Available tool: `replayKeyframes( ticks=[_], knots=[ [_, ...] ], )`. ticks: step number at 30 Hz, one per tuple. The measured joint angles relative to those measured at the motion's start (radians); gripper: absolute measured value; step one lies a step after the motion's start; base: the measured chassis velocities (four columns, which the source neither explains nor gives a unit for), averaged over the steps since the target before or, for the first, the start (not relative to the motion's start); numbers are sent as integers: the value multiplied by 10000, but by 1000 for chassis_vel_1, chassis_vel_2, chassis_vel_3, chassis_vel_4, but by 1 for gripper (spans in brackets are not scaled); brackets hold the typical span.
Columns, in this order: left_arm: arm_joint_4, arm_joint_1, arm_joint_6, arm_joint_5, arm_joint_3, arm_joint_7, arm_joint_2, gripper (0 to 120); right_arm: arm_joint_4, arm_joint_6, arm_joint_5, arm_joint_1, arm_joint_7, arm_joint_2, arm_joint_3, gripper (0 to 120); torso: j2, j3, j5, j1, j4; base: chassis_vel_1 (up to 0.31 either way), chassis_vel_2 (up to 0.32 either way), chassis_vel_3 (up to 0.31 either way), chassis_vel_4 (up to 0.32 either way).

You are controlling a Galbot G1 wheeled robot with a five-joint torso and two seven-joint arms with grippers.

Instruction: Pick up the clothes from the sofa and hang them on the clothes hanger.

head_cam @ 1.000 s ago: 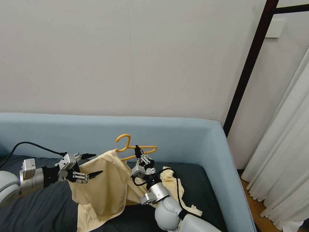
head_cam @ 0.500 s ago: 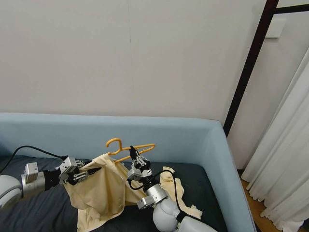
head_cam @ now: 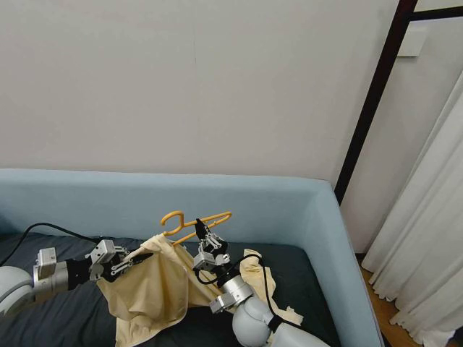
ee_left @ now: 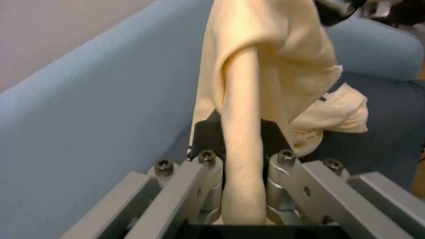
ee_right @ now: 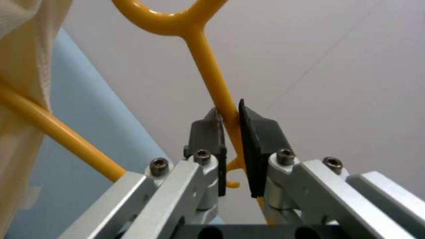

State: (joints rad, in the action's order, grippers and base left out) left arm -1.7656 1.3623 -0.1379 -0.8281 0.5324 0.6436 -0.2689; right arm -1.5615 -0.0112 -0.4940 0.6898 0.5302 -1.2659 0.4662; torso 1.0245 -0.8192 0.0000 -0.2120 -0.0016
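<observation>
Above the sofa (head_cam: 289,206), the hanger (head_cam: 213,216) is clamped in the right gripper (head_cam: 205,233) and the garment (head_cam: 155,282) pinched in the left gripper (head_cam: 141,256), seemingly only one shoulder fitted.

home: blue sofa (head_cam: 253,196), white curtains (head_cam: 428,246)

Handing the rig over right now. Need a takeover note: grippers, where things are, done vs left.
Left gripper: shut on a fold of the cream garment, holding it up over the dark sofa seat.
Right gripper: shut on the bar of the yellow hanger, right beside the garment.
Hanger: one arm runs into the fabric and the hook sticks out above it.
Garment: mostly lifted, lower part lying on the seat.
Done: garment picked up, hanger partly in.
Left: seat the garment fully on the hanger, then hang it up.
</observation>
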Motion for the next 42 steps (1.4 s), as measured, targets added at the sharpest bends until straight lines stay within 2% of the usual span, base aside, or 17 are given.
replayKeyframes(
  ticks=[3, 7, 8, 12, 13, 16, 17, 22, 23, 26, 28, 29, 33, 34, 37, 40, 42],
  knots=[
    [143, 3, 53, 10, 3, -6, -11, 3, -132, 121, 329, 37, 89, 127, 10, 19, 0, 0, -2, 0, 3, 0, 0, 0, 0],
    [333, -45, 57, -2, -5, -50, -97, 1, -616, 1088, 1101, 286, -158, 432, 44, 36, 0, 0, 0, 0, 0, 0, 0, 0, 0],
    [333, -45, 57, -2, -5, -50, -97, 1, -616, 1088, 1101, 286, -158, 432, 44, 36, 0, 0, 0, 0, 0, 0, 0, 0, 0],
    [528, -67, 60, 18, -11, -85, -241, 1, -1043, 1842, 2717, 646, -444, 947, 153, 55, 1, 0, -1, 0, 0, 0, 0, 0, 0],
    [528, -67, 60, 18, -11, -85, -241, 1, -1043, 1842, 2717, 646, -444, 947, 153, 55, 1, 0, -1, 0, 0, 0, 0, 0, 0],
    [646, -64, 60, 81, 52, -130, -323, 1, -1084, 1567, 4808, 730, -430, 1258, 312, 68, 1, 1, 0, 0, 0, 0, 0, 0, 0],
    [646, -64, 60, 81, 52, -130, -323, 1, -1084, 1567, 4808, 730, -430, 1258, 312, 68, 1, 1, 0, 0, 0, 0, 0, 0, 0],
    [567, 258, 33, 232, 397, -112, -372, 1, -1090, -1597, 10681, 194, -112, 1433, -271, 90, 0, 0, 1, 0, 2, 0, 0, 0, 0],
    [567, 258, 33, 232, 397, -112, -372, 1, -1090, -1597, 10681, 194, -112, 1433, -271, 90, 0, 0, 1, 0, 2, 0, 0, 0, 0],
    [491, 410, -61, 378, 467, -31, -432, 1, -750, -3803, 13882, -129, -503, 1468, -1203, 99, 0, 0, 0, 0, 2, 0, 0, 0, 0],
    [475, 460, -104, 483, 468, -4, -500, 1, -252, -5048, 14877, -238, -1209, 1427, -1811, 100, 0, 0, -1, 0, 1, 0, 0, 0, 0],
    [475, 460, -104, 483, 468, -4, -500, 1, -252, -5048, 14877, -238, -1209, 1427, -1811, 100, 0, 0, -1, 0, 1, 0, 0, 0, 0],
    [478, 481, -166, 662, 442, 24, -569, 1, 1118, -5881, 13951, -278, -3307, 1276, -2235, 100, 0, -1, 0, 0, 2, 0, 0, 0, 0],
    [478, 481, -166, 662, 442, 24, -569, 1, 1118, -5881, 13951, -278, -3307, 1276, -2235, 100, 0, -1, 0, 0, 2, 0, 0, 0, 0],
    [512, 473, -202, 698, 437, 25, -579, 1, 1976, -5793, 12561, -226, -4467, 1215, -2203, 100, 0, -1, 0, -1, 0, 0, 0, 0, 0],
    [532, 465, -216, 708, 437, 25, -592, 1, 2375, -5596, 12052, -196, -4793, 1154, -2110, 98, 0, -1, 0, 0, -1, 0, 0, 0, 0],
    [546, 462, -240, 715, 435, 25, -604, 1, 2619, -5370, 11773, -182, -5018, 1074, -2039, 91, 0, -1, 0, 0, 0, 0, 0, 0, 0]
  ],
)
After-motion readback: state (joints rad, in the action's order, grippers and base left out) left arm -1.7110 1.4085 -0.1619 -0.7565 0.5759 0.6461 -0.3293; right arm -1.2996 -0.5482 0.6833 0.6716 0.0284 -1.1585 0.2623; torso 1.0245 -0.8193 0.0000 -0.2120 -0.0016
